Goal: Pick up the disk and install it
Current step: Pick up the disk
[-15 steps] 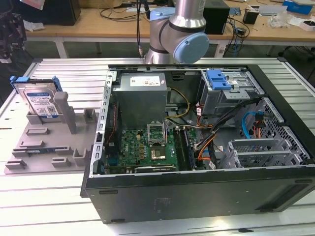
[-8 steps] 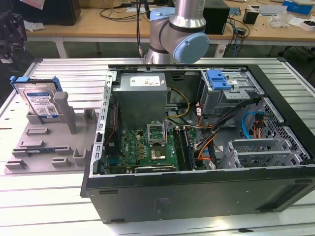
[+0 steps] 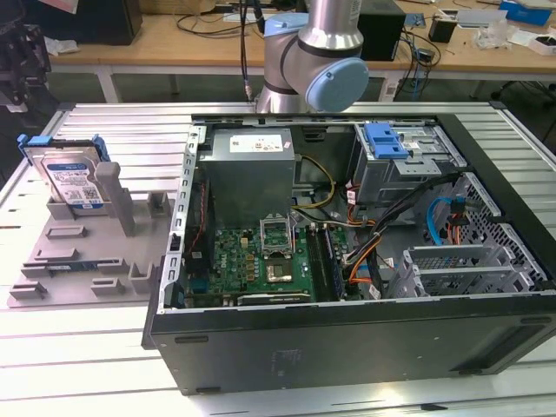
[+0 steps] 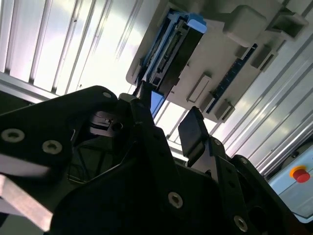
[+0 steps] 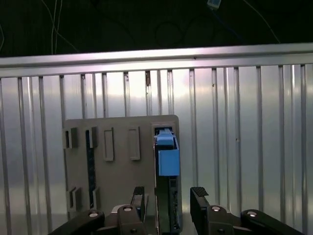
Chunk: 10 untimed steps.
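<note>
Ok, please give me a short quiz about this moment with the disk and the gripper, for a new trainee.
1. True or false: the disk already sits inside the computer case.
2. The gripper is: A) shut on the disk; B) open, lined up with the disk; C) down inside the case.
3. Fill in: the disk stands on edge in a grey holder, at the exterior view's ____ of the case.
Key: 1 false; 2 B; 3 left.
</note>
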{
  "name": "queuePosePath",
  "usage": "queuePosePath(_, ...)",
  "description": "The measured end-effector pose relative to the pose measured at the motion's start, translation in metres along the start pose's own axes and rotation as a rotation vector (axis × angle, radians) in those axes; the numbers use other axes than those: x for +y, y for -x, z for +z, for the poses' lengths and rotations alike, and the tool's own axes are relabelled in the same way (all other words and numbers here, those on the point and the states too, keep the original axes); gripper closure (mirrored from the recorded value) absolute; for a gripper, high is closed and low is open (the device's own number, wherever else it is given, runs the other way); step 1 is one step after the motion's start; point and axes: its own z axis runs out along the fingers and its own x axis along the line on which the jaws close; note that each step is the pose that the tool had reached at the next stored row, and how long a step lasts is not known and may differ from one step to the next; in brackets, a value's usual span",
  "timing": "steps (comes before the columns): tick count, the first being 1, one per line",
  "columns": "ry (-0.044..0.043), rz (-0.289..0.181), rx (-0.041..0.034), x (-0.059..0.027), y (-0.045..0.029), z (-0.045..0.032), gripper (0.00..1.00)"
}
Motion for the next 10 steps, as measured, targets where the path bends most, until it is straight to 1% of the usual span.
queuePosePath(7,0.0005,-0.002,-0.0008,0.0001,-0.0002,0.0002,0.50)
queuePosePath(8,0.0046,-0.002,-0.0007,0.0001,-0.0002,0.0007,0.50)
queuePosePath(10,0.0201,-0.003,-0.0002,0.0000,-0.0002,0.0015,0.50)
